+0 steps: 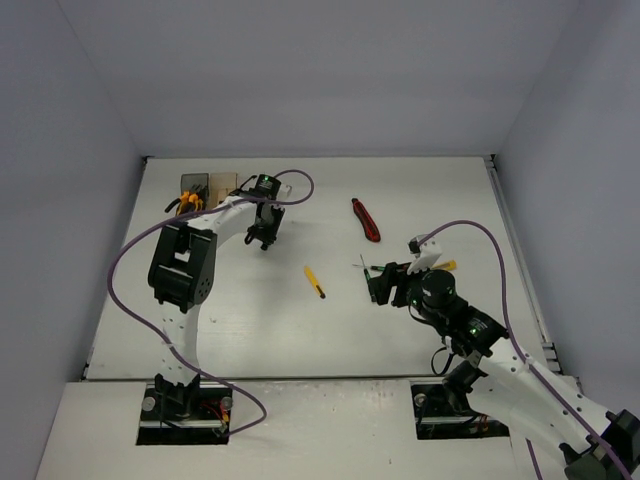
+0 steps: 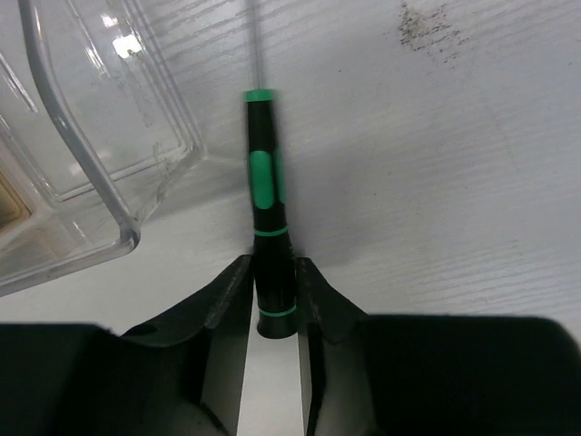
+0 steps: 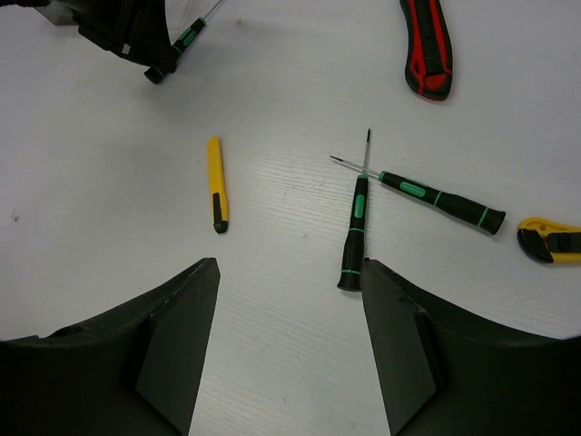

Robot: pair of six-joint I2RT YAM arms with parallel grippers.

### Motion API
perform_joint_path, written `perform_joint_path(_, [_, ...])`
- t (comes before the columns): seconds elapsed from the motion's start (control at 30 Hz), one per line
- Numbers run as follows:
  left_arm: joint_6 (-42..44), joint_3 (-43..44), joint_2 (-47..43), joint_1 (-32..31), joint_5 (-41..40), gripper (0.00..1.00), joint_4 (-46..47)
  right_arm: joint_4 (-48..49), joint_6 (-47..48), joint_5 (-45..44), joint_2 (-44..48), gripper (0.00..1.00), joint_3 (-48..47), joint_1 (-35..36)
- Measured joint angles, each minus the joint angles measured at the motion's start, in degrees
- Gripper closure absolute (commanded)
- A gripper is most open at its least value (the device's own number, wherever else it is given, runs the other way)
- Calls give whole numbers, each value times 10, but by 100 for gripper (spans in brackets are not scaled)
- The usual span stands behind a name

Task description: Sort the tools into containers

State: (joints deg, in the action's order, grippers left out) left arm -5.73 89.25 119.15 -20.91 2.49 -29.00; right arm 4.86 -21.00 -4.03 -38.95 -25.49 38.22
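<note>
Squarely, screwdriver [image 2: 267, 186] within left tool [image 2: 274, 271]

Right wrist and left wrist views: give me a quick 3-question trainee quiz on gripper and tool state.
1. True or false: the left gripper is shut on a black-and-green screwdriver.
2. Pick one: in the right wrist view, the two loose screwdrivers lie A) parallel and apart, B) with shafts crossed, C) inside a bin.
3. Fill in: the right gripper is ____ (open or shut).

Key: 1 true; 2 B; 3 open.
</note>
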Motion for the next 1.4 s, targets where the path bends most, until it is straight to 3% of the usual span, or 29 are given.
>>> perform_joint_path(0.23, [-19,-22,-18,-9,6,100,0,0,0,0,5,39,3,0])
perform_joint_path(0.43, [-60,-49,-112,-33,-16,100,-16,-1,-1,0,6,39,5,0])
perform_joint_path(0.67, [-109,-19,-213,45,-42,100,-17,-2,-2,4,9,39,6,0])
perform_joint_path(0.83, [-115,41,-169,115,-59,100,-22,-2,-2,4,9,39,6,0])
perform_joint_path(1.03, [-114,106,-73,152,-45,100,-38,-4,-2,7,9,39,6,0])
perform_joint_path(1.3, [-99,143,2,160,-33,83,-49,-5,-5,8,-3,39,6,0])
perform_joint_path(1.4, [-93,146,12,160,-33,71,-51,-5,-9,8,-20,39,6,0])
